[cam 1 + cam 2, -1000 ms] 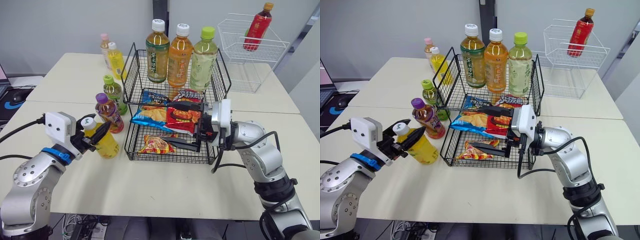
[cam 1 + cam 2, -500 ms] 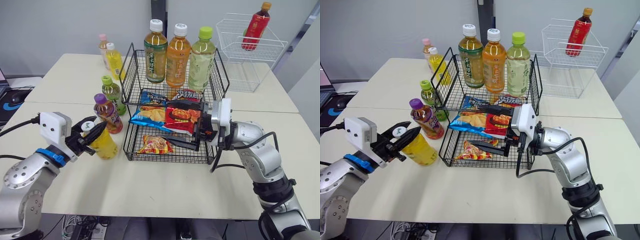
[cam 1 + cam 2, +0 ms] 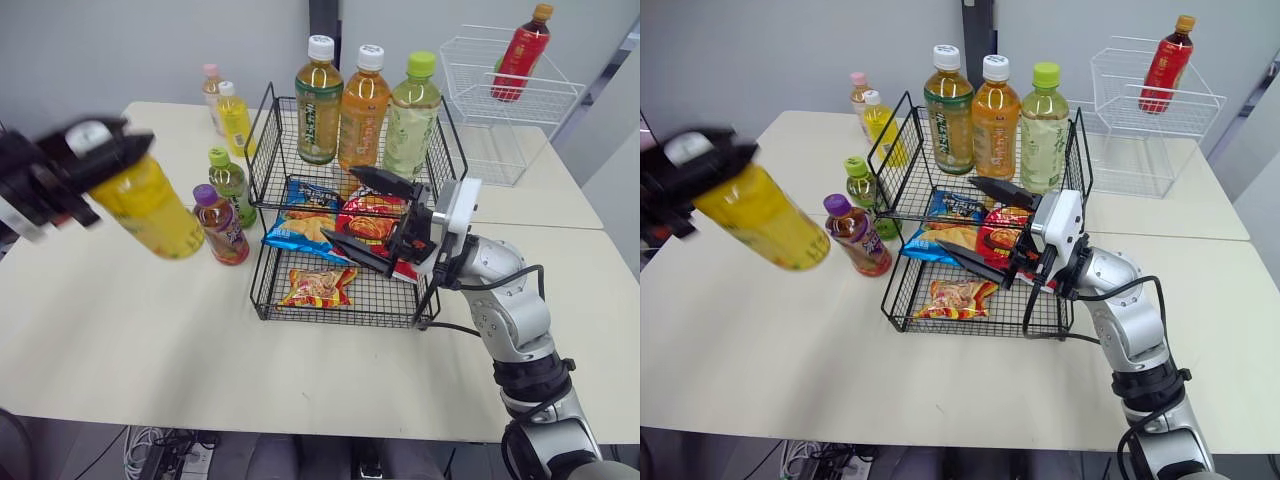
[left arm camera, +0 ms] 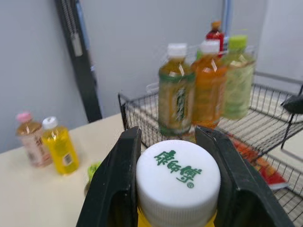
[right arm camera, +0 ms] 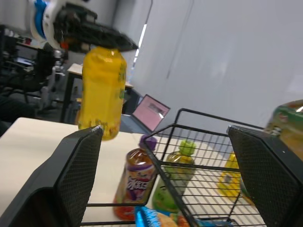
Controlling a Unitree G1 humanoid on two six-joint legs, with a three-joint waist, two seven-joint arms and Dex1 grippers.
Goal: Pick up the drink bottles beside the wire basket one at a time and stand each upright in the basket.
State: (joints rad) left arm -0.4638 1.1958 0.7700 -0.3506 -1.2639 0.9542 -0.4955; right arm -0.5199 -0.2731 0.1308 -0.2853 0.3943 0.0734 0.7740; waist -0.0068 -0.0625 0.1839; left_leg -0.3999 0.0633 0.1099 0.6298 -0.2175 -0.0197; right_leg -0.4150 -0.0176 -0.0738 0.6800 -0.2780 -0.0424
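Left of the wire basket (image 3: 262, 150), left gripper (image 4: 170, 137) clamps the yellow bottle (image 3: 145, 205) aloft; purple bottle (image 3: 222, 225) and green bottle (image 3: 230, 180) stand between; right gripper (image 3: 340, 208) gapes at its front.

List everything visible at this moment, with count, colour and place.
table: 1, beige, under everything
black basket: 1, tiered wire, mid-table
basket bottles: 3, dark green, orange and pale green, upright on the top tier
snack bags: several, blue, red and yellow, below those bottles
side bottles: 4, purple, green, white and pink caps, standing left of the black basket
yellow bottle: 1, white cap, tilted in the air
white basket: 1, far right of the table
red bottle: 1, leaning in the white basket
left gripper: shut on the yellow bottle's cap
right gripper: open, in front of the black basket
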